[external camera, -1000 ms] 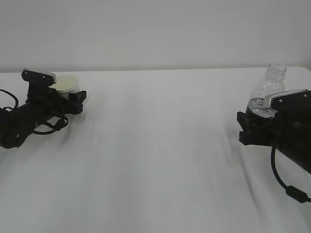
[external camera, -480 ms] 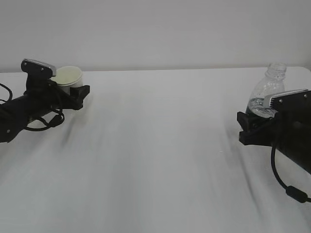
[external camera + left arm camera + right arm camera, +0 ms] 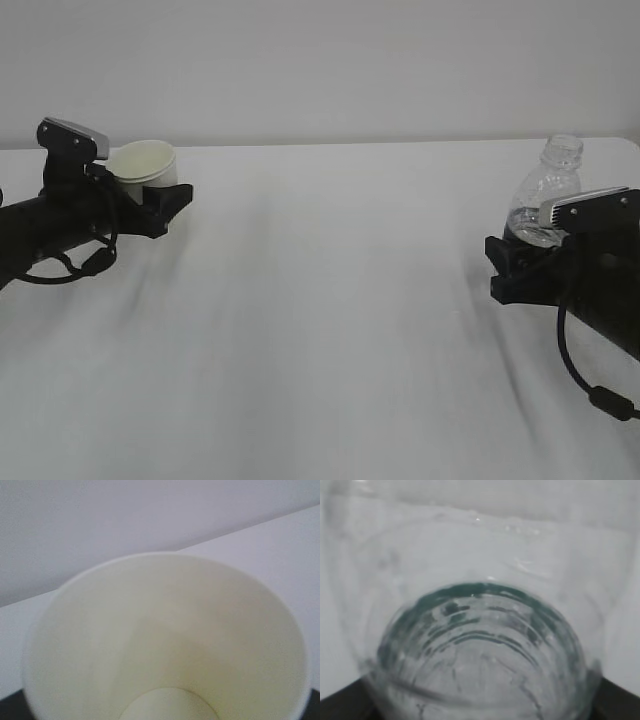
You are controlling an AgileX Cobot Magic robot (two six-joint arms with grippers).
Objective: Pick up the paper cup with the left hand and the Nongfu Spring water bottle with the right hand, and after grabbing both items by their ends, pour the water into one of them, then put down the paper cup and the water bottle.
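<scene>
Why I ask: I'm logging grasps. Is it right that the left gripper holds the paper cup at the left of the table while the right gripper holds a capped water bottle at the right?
Not quite: the water bottle has no cap; the exterior view shows its neck open. The rest stands: left gripper holds the paper cup, right gripper the bottle.

bare table (image 3: 330, 300) between both arms, unobstructed

The left hand (image 3: 165, 200) reaches in from the far left edge, its arm level, fingers clamped round something. The right hand (image 3: 515, 262) enters from the right edge, likewise gripping.
</scene>
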